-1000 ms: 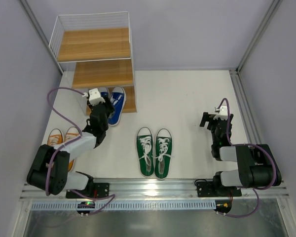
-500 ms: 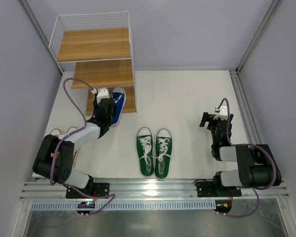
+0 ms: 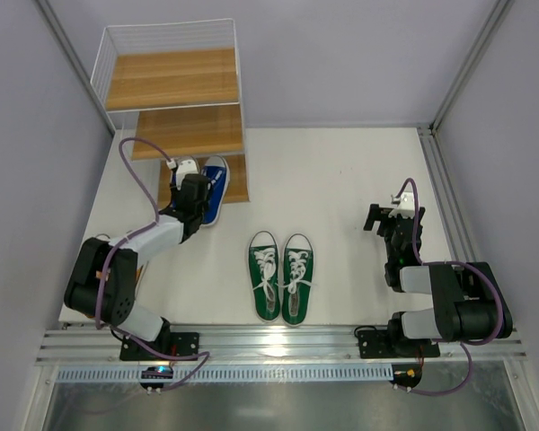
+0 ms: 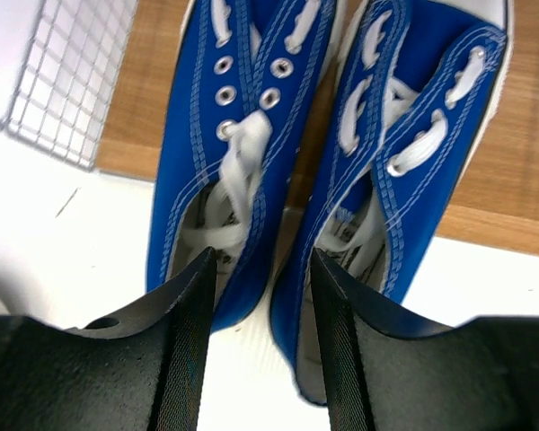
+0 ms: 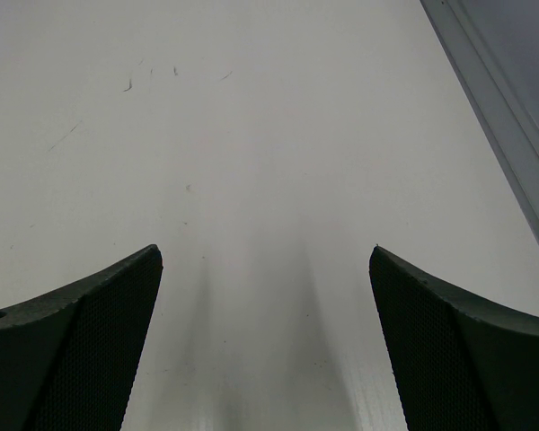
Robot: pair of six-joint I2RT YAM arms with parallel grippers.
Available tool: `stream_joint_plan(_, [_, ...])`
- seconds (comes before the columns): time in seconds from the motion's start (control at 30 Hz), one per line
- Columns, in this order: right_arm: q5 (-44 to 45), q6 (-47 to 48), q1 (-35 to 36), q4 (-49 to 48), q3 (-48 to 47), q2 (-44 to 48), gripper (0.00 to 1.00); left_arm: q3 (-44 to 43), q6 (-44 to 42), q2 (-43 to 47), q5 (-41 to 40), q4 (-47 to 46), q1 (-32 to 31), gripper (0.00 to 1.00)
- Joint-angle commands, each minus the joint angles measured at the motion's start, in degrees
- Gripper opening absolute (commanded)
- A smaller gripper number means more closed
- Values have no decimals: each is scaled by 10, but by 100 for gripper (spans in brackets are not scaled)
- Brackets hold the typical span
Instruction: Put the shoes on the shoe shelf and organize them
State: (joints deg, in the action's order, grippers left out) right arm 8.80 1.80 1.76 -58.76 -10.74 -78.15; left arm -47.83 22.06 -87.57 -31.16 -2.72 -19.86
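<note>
Handling looks easy: canvas shoes, probably light and soft, best pinched at the collars. Left gripper (image 4: 260, 341) stands narrow around the blue pair's (image 4: 184, 153) inner collars, upper left, toes on the shelf's (image 3: 189, 133) lowest board; whether it grips, I cannot tell. Right gripper (image 5: 265, 341) gapes, empty. Two blue shoes, two green shoes (image 3: 266, 269) at centre.

I note a white table (image 3: 341, 180) with faint dark scuffs (image 5: 130, 85), pale grey walls (image 3: 341, 54) at its far and side edges, and an aluminium rail (image 3: 278, 338) along its near edge.
</note>
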Motion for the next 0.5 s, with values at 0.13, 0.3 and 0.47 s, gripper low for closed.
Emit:
stream_joint_plan(0.13, [-4,-1,-2,-50,-10,-1,97,15,3,31,-15,-20,7,51])
stream_joint_plan(0.3, [-4,-1,-2,-50,-11,-1,97,-63,4,-34,-4,77,7,47])
stream_joint_plan(0.47, [-5,-1,-2,-50,-11,-1,97,-82,2,-52,22,104,11,43])
